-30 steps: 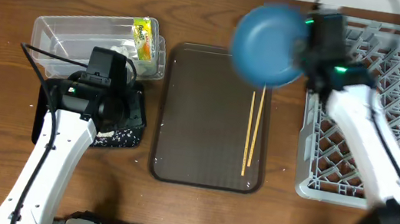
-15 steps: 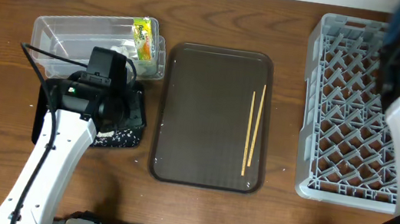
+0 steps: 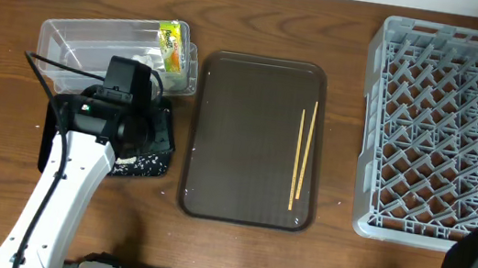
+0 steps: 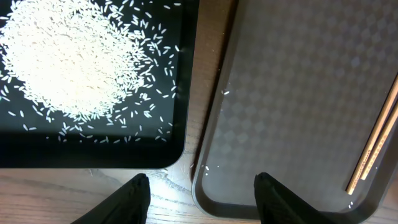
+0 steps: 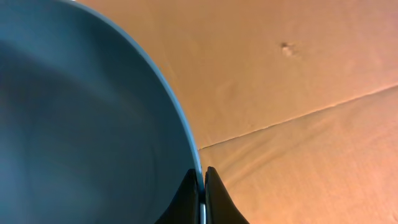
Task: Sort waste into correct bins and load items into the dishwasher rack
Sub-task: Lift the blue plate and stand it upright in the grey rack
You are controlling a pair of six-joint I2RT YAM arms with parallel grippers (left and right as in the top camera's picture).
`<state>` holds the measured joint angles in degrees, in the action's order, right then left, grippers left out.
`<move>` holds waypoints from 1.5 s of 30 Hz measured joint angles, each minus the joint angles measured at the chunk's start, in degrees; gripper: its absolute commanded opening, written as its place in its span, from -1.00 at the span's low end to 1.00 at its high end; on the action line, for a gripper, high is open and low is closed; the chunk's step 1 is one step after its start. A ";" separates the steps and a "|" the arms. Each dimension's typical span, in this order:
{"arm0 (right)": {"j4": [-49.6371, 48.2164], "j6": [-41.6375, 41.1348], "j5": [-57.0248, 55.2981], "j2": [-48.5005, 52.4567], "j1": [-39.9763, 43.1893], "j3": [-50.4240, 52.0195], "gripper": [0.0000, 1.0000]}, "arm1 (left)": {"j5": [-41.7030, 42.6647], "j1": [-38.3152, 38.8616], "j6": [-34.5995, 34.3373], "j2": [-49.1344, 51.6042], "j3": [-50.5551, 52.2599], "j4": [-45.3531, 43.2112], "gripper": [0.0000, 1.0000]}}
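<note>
My right gripper (image 5: 203, 177) is shut on the rim of the dark-blue plate (image 5: 81, 124), which fills the left of the right wrist view. In the overhead view the right arm is at the far right edge over the grey dishwasher rack (image 3: 434, 132), and the plate is out of that frame. My left gripper (image 4: 202, 186) is open and empty, over the gap between the black tray (image 4: 93, 158) holding rice grains (image 4: 62, 59) and the brown serving tray (image 4: 292, 93). Two chopsticks (image 3: 303, 156) lie on the brown tray. The wrapper (image 3: 172, 44) lies in the clear tub (image 3: 94, 41).
The black tray (image 3: 157, 156) sits just below the clear tub, partly hidden by my left arm. The brown serving tray (image 3: 253, 136) lies in the middle of the wooden table. A few stray rice grains lie on it near its left rim.
My right arm has carried the blue plate from above the brown tray to the right, over the rack and out past the overhead frame's edge. The left arm has not moved.
</note>
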<state>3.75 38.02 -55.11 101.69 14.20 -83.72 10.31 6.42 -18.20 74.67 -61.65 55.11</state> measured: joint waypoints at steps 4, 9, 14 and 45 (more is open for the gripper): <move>0.07 -0.26 -0.20 2.64 -0.09 0.00 -0.98 | 0.00 0.00 -0.02 0.00 0.00 0.00 0.14; 0.09 -1.68 -1.38 3.87 -1.29 -0.15 -0.98 | 0.02 0.00 -0.02 0.00 0.00 0.02 0.14; 3.72 -4.52 -2.97 3.89 -4.13 -0.57 -0.97 | 0.02 0.00 -0.02 0.00 0.00 0.00 0.14; 35.23 -29.16 9.53 4.72 -8.81 -0.28 0.57 | 0.00 0.00 -0.02 0.00 0.00 0.00 0.14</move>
<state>38.98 8.86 -45.58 106.41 5.39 -84.01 10.31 6.42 -18.22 74.67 -61.65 55.11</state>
